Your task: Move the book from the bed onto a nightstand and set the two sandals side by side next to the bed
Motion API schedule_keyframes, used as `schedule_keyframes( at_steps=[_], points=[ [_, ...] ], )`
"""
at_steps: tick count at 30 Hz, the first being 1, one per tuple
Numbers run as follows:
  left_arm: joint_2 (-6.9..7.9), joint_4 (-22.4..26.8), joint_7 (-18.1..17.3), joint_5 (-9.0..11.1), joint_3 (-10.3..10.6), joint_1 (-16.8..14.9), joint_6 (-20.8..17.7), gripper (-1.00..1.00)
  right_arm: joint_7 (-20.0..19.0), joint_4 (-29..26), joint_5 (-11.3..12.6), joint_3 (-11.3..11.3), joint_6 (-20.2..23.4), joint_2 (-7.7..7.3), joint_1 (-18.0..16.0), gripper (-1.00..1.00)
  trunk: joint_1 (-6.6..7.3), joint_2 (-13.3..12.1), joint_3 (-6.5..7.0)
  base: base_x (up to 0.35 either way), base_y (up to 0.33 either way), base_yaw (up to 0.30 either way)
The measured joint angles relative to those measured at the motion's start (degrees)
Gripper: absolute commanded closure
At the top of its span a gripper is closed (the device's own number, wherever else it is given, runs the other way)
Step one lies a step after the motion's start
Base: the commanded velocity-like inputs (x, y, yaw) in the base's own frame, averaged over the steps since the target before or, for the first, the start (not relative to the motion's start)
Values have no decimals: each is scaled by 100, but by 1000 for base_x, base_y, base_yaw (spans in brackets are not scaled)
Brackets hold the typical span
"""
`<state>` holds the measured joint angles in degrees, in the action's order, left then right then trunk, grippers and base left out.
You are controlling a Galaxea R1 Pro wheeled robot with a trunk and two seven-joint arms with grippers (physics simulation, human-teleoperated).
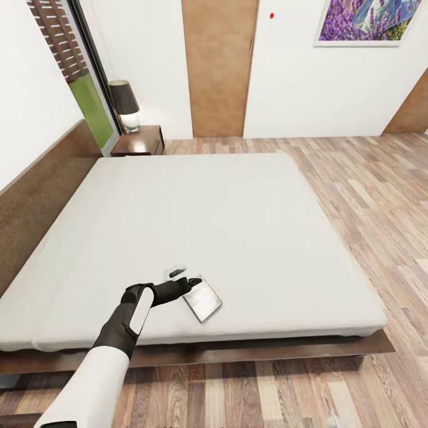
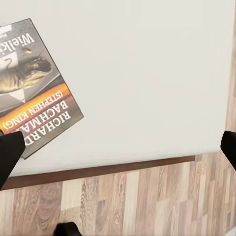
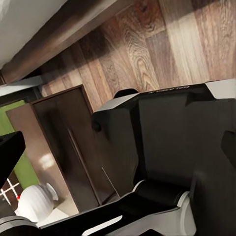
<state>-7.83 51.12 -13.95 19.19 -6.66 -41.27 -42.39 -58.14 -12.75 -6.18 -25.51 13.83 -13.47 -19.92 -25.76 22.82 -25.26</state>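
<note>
A left arm with a glossy white upper shell (image 1: 89, 386) is being shown in the head view, giving way to a black forearm section bearing a long white rounded panel (image 1: 141, 310). A slim black wrist is leading to a small black left gripper (image 1: 191, 282). In the right wrist view, a broad matte-black robot body housing (image 3: 167, 142) is being shown, edged with grey-white trim and a white rounded collar (image 3: 184, 206), with faint lettering along its upper edge.

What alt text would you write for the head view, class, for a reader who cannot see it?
The left gripper reaches over the white bed to a book lying near its front edge. A nightstand with a lamp stands at the far corner, on a wood floor.
</note>
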Motion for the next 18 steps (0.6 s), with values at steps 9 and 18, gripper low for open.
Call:
schedule_keyframes(
  at_steps=[9,18],
  points=[
    [0,0,1,0,0,0,0,-100,0,0,0,0,-3,0,0,-100,0,0,-79,0,0,0],
    [0,5,-2,1,0,0,0,-100,0,0,-2,0,-5,0,0,-100,1,1,-138,36,0,0]
  ],
)
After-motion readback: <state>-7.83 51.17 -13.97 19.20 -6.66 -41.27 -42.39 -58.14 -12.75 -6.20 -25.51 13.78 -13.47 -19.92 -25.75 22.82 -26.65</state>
